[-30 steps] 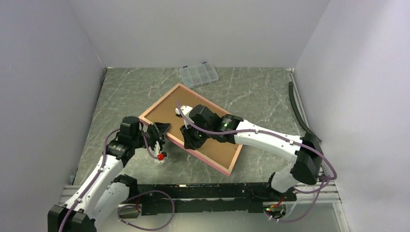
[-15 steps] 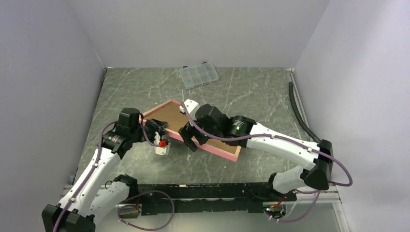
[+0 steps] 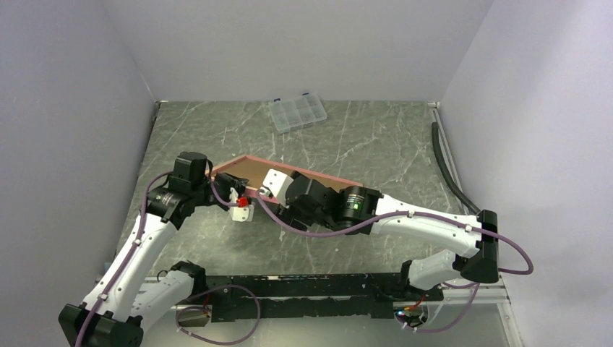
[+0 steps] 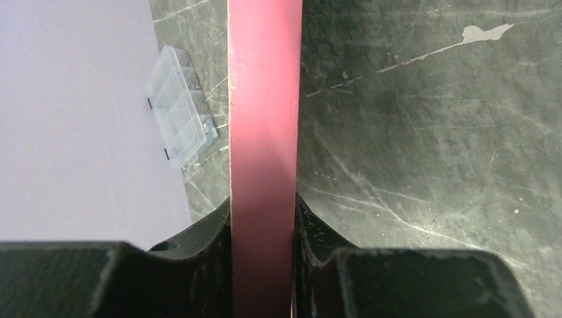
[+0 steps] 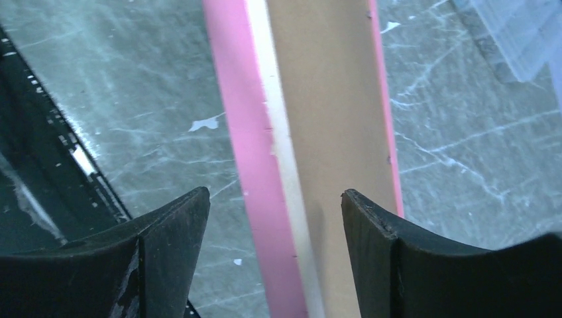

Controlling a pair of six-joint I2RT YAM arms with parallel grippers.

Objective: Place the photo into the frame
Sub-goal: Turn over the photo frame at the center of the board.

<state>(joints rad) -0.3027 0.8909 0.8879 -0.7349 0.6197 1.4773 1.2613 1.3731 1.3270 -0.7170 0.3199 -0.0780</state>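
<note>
The frame [image 3: 244,168] stands tilted up almost on its edge in the middle of the table. Its brown back and pink rim show in the top view. My left gripper [image 3: 233,194] is shut on the frame's left end. In the left wrist view the pink edge [image 4: 265,119] runs straight up between the closed fingers of that gripper [image 4: 263,265]. My right gripper [image 5: 275,195] is open, its fingers astride the frame's pink and tan edge [image 5: 311,132] with a gap on both sides. It sits well above the table on the near side [image 3: 283,206]. The photo is hidden.
A clear plastic compartment box [image 3: 297,110] lies at the back of the table, also in the left wrist view [image 4: 179,106]. A black hose [image 3: 442,163] runs along the right wall. The black mounting rail [image 3: 303,285] borders the near edge.
The frame, already held up off the table, rose to standing almost on edge. My right gripper opened and let go of it. My left gripper kept its hold and lifted.
</note>
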